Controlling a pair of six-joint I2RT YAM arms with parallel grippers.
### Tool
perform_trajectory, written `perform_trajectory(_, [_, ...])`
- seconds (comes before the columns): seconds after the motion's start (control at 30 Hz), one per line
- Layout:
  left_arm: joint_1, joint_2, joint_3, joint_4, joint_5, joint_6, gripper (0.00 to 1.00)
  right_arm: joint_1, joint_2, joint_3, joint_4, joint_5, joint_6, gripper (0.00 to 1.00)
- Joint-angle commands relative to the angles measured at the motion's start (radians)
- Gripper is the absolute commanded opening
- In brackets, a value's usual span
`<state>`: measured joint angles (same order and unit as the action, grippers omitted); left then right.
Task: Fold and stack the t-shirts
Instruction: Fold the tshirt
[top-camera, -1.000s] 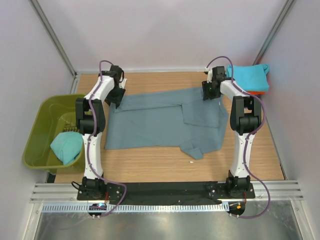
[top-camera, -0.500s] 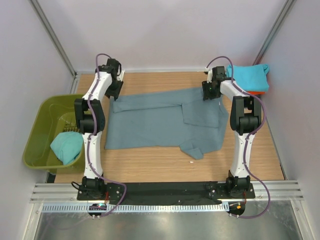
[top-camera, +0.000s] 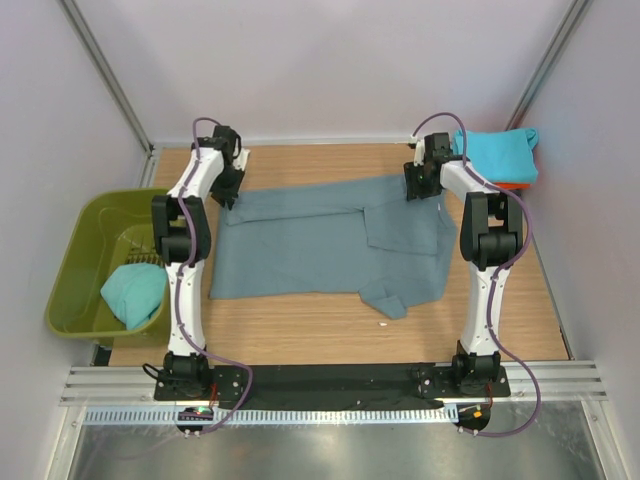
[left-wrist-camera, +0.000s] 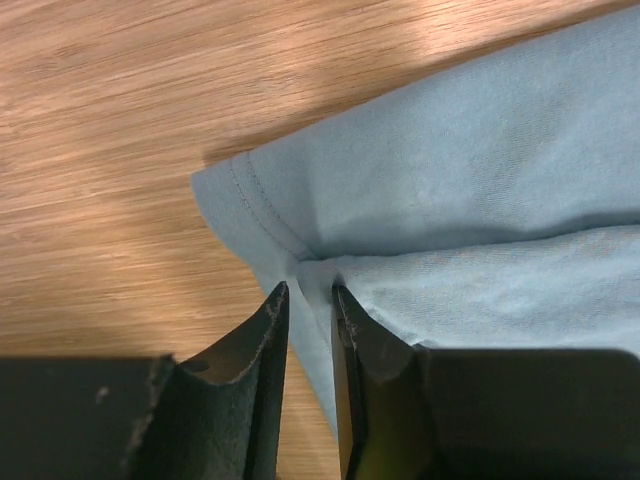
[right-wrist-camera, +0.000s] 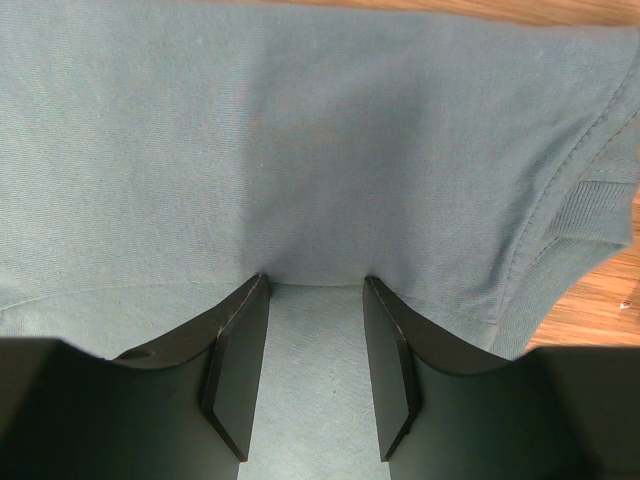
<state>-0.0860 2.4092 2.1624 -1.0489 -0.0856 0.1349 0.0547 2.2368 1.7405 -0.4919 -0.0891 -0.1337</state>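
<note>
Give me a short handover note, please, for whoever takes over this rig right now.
Left gripper: narrowed around the far-left corner of the blue-grey t-shirt; a firm pinch is not certain.
Right gripper: open, fingers down on the same shirt near its collar.
Things: that shirt lies spread on the table. A folded turquoise t-shirt sits on orange cloth at the far right. A crumpled turquoise t-shirt is in the green tub.
Done: far-right stack started.
Left: fold and stack the blue-grey shirt, then the tub one.
</note>
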Motion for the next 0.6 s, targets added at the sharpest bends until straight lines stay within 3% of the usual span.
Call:
perform_trajectory(0.0, [0.015,0.001,0.039,-0.011,0.033,-0.006,0.24,-0.001,-0.035,-0.016,0.016,0.026,-0.020,0.48])
perform_trajectory(0.1, [0.019,0.004,0.040,-0.014,0.041,-0.011,0.15,0.002,-0.037,-0.019,0.015,0.029,-0.023,0.48])
perform_trajectory(0.4, [0.025,-0.002,0.031,-0.020,0.078,-0.009,0.02,0.008,-0.039,-0.024,0.018,0.034,-0.027,0.48])
perform_trajectory(0.5, [0.023,-0.001,0.030,-0.025,0.083,-0.014,0.04,0.011,-0.040,-0.022,0.018,0.035,-0.030,0.48])
perform_trajectory(0.57, [0.023,0.002,0.030,-0.026,0.083,-0.021,0.14,0.008,-0.040,-0.022,0.018,0.037,-0.030,0.48])
